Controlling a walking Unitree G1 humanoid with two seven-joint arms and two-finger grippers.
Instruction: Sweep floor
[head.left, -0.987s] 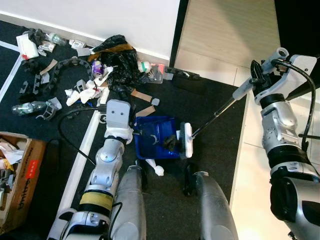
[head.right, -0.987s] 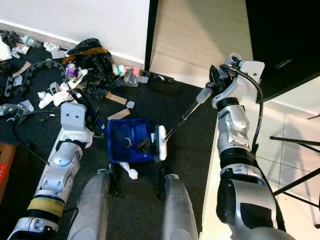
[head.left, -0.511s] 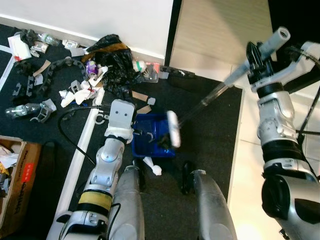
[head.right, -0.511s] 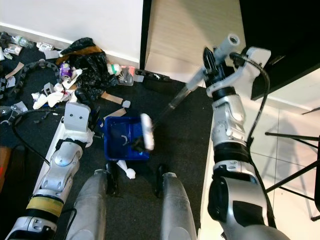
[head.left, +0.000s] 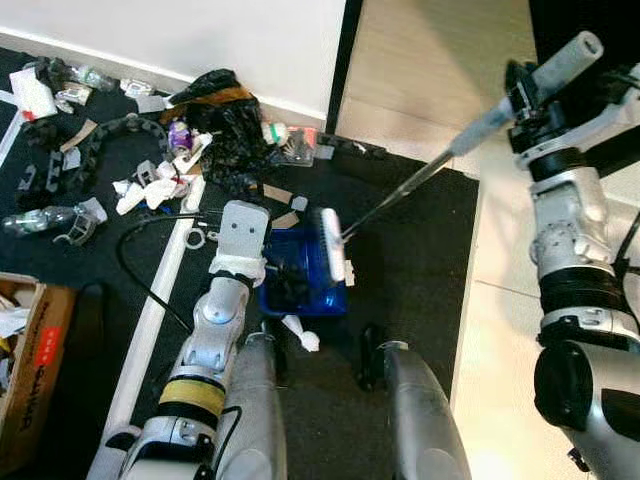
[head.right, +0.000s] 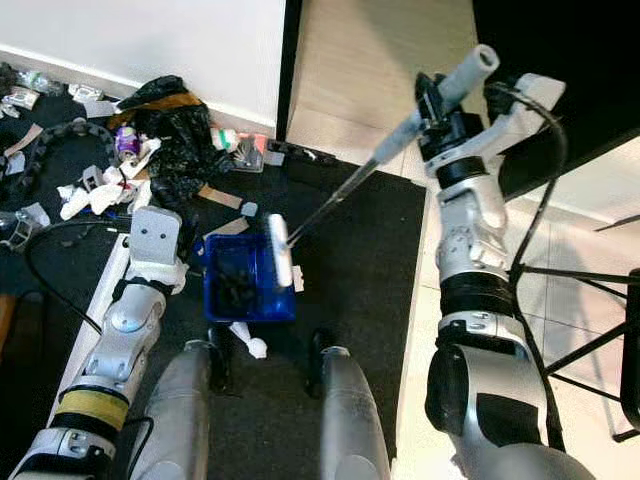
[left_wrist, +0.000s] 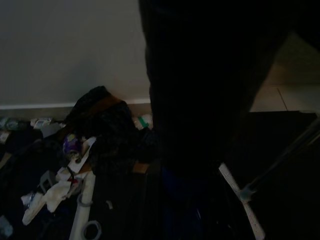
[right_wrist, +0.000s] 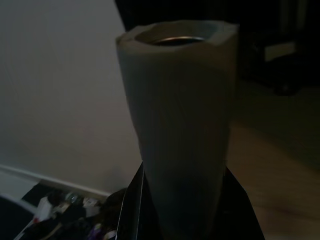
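My right hand (head.left: 530, 95) is clenched around the grey grip of the broom (head.left: 410, 185), high at my right side; the shaft slopes down to my left, and the white broom head (head.left: 331, 258) stands over the right edge of the blue dustpan (head.left: 305, 285); whether it touches the pan I cannot tell. The dustpan lies on the black floor (head.left: 400, 270) just ahead of my knees, with dark scraps inside; my left hand (head.left: 272, 268) is at its left edge, and if its fingers are closed or not I cannot tell. A white crumpled paper (head.left: 300, 332) lies near the pan's front edge; a pile of rubbish with a black bag (head.left: 225, 120) lies further, along the white wall. The right wrist view gives the grip's hollow end (right_wrist: 180, 125) very close; the left wrist view is dark, yet it shows the broom head (left_wrist: 240, 207) and the bag (left_wrist: 107, 125) from low down.
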